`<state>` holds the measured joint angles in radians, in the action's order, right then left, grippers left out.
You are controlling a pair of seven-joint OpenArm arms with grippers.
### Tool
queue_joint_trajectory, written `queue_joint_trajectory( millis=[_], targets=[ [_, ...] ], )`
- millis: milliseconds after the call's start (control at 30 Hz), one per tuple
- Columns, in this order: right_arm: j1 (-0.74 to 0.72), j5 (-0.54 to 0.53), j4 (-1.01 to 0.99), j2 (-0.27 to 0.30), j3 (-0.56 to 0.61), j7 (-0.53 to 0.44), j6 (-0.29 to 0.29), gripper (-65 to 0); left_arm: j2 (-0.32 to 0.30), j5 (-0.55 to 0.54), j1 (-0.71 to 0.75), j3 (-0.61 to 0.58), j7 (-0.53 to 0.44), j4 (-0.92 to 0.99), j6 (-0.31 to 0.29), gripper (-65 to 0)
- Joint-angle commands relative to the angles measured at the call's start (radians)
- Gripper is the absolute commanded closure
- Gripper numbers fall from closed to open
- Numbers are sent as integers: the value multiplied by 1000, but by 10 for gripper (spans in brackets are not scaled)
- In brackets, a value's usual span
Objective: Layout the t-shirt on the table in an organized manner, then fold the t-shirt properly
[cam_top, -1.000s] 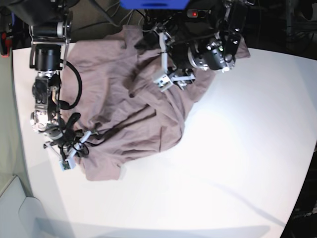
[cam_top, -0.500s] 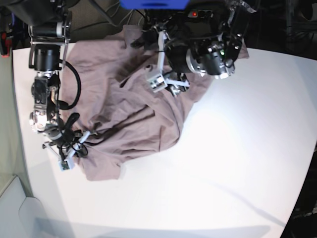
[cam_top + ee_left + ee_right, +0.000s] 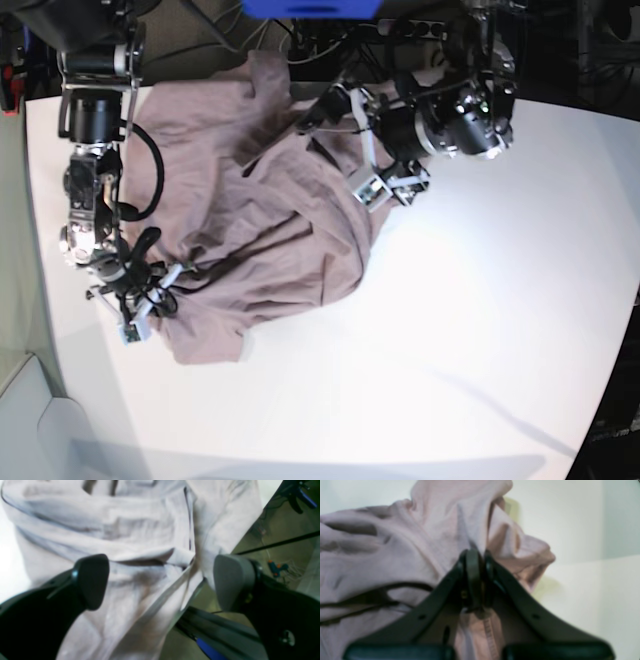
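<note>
Right pincer (image 3: 477,562) clamped on the t-shirt (image 3: 250,210), bunched toward the surface (image 3: 480,330)'s far-left corner; left pincer (image 3: 388,186) gapes empty — it should seize the far hem, then draw outward, flattening evenly.

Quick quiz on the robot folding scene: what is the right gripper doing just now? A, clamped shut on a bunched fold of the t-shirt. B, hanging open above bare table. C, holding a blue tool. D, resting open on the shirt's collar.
A: in the right wrist view the right gripper has its jaws pressed together on a ridge of the t-shirt.
</note>
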<state>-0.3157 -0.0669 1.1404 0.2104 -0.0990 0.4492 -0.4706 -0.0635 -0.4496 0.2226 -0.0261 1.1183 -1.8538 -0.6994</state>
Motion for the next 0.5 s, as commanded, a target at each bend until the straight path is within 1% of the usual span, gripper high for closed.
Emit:
queue_joint_trajectory(
  millis=[0,100,300,400,467],
  targets=[
    [-29,-12,20,10,-3,-23,-1,0,4,-19,-12,-1,-19,4,1,-650],
    [-29,-12,20,10,-3,-23,-1,0,27,-19,-12,12,-14,42,1,-650],
    [-29,-12,20,10,-3,-23,-1,0,72,-30,-4,101,-8,62,1,-650],
    [-29,-12,20,10,-3,-25,-1,0,123,-120,1,208,-8,95,1,-650],
    [-29,-12,20,10,-3,-25,-1,0,143,-186,-4,266,-8,144,1,-650]
  ],
)
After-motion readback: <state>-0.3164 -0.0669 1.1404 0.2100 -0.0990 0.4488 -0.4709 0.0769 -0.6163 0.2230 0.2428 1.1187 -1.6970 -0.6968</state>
